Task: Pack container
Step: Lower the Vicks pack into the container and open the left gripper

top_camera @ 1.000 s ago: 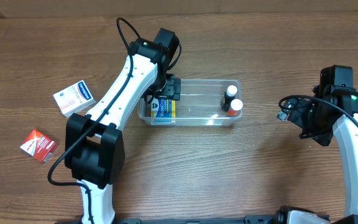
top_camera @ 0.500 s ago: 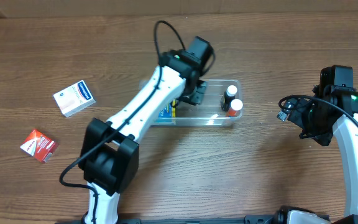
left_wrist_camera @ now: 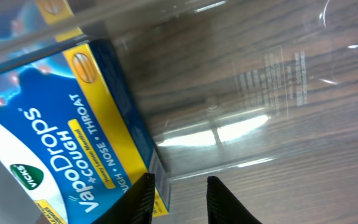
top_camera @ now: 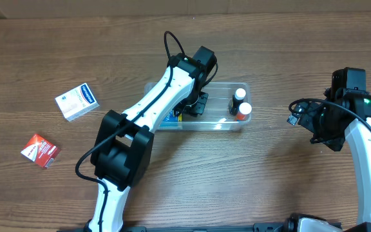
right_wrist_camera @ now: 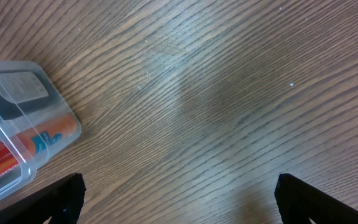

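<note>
Clear shallow rectangular plastic container (top_camera: 219,118) on brown wooden surface (top_camera: 185,174), blue-and-yellow cardboard cough-drop box (left_wrist_camera: 61,137) at its left end, left fingers (left_wrist_camera: 143,200) beside that box, narrowly parted, empty, right fingers (right_wrist_camera: 64,199) well right of container, spread wide, empty

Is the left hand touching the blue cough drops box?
Cannot tell. In the left wrist view one fingertip of the left gripper overlaps a corner of the blue box; neither gap nor contact shows.

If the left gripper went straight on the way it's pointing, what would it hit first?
Probably the bare floor of the container, right beside the VapoDrops box. One finger of the left gripper sits near the box's edge, so it might clip that first.
</note>
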